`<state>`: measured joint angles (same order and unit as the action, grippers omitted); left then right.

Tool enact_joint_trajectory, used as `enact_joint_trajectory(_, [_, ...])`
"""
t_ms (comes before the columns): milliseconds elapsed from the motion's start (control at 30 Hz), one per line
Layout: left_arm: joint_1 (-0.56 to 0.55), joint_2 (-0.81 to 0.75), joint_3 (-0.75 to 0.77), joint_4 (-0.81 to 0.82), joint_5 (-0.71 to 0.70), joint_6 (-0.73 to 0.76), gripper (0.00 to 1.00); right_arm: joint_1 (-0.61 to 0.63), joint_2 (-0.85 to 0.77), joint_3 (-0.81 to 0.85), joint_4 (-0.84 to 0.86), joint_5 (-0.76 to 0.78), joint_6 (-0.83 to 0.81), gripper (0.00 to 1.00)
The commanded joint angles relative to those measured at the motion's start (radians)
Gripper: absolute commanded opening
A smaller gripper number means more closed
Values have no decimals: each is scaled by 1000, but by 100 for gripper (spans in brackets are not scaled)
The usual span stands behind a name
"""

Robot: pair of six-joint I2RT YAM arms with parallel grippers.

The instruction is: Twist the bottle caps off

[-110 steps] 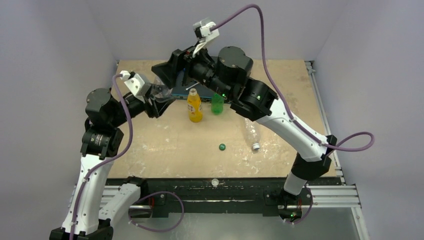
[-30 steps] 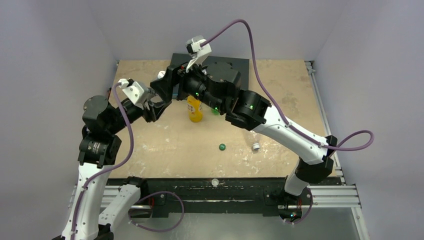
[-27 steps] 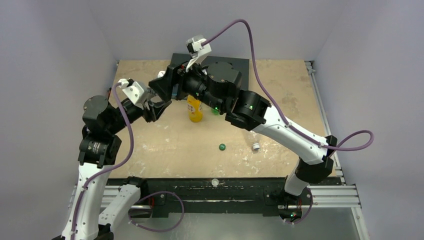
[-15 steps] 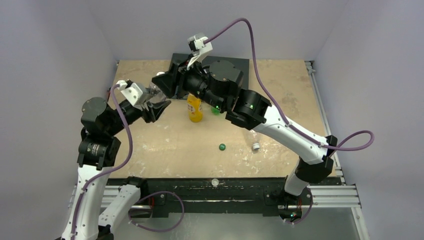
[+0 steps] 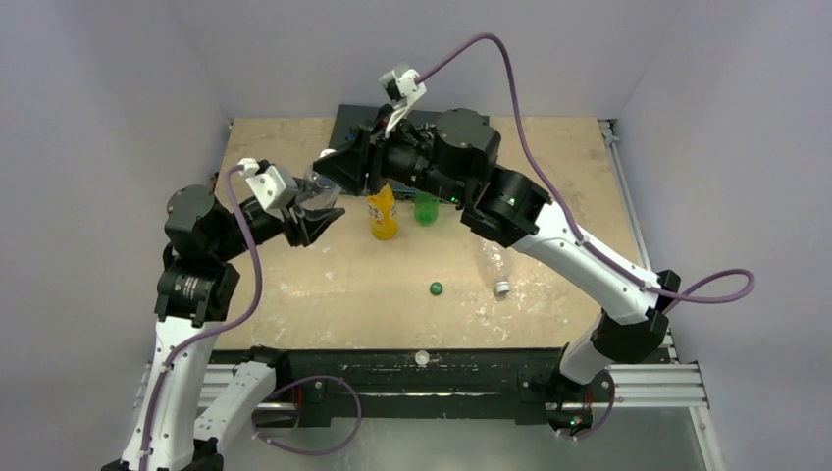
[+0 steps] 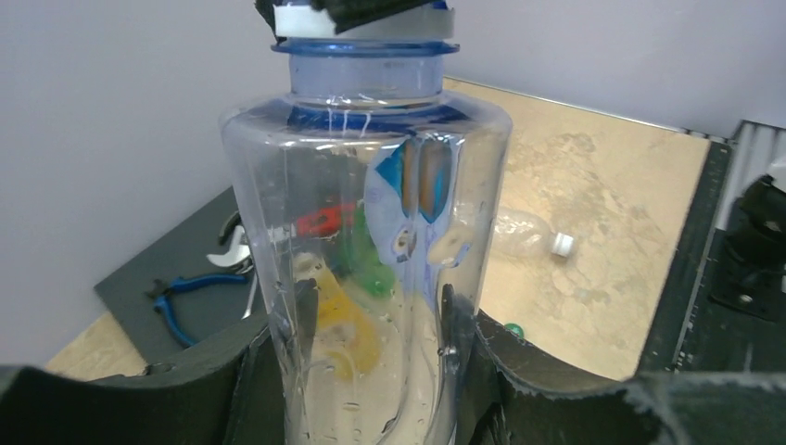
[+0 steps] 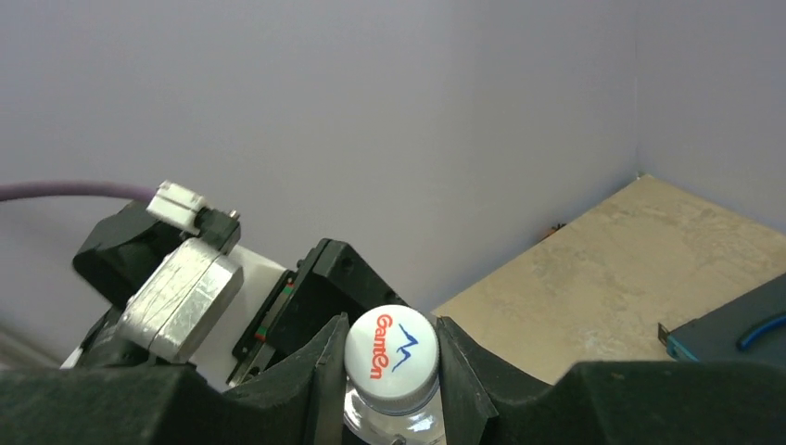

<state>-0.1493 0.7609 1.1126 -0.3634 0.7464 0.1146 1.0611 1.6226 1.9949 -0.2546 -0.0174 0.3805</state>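
- Clamping the clear bottle (image 6: 371, 213) around its lower body with the left gripper (image 6: 371, 334), jaws clenched against both sides of the plastic.
- Pinching the printed cap (image 7: 391, 360) with the right gripper (image 7: 391, 326), one finger pressing on each side of the rim, jaws closed on it.
- Gripping that cap while seated on the bottle's neck, just above a blue ring, with the red and blue logo facing the right wrist camera.
- Holding the clear bottle between the two arms over the left rear of the table (image 5: 324, 294), just left of the orange bottle (image 5: 382, 216) and apart from it.
- Leaving the orange bottle and the green bottle (image 5: 426, 208) standing upright side by side at the middle rear, green one on the right.
- Leaving the large bottle (image 5: 493, 261) lying on its side right of centre, its white cap (image 5: 501, 288) pointing toward the near edge.
- Leaving the green cap (image 5: 436, 288) loose on the table, left of that white cap and apart from it.
- Showing blue-handled pliers (image 6: 181, 298) lying on the dark mat (image 5: 351, 120) at the rear.
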Motion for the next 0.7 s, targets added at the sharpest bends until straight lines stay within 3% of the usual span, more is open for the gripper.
enact_joint_trajectory(0, [-4,15,29,-55,242,3,3,-86,-129,-46,192,-188,-25,13])
enact_joint_trajectory(300, [-4,47,42,-102,318,15,2,-101,-238,-145,200,-264,-144,12])
enact_joint_trajectory(467, [-4,44,61,-139,314,44,1,-110,-322,-310,123,-102,-171,12])
enact_joint_trajectory(667, [-4,32,50,-124,303,40,1,-118,-481,-720,80,131,-120,12])
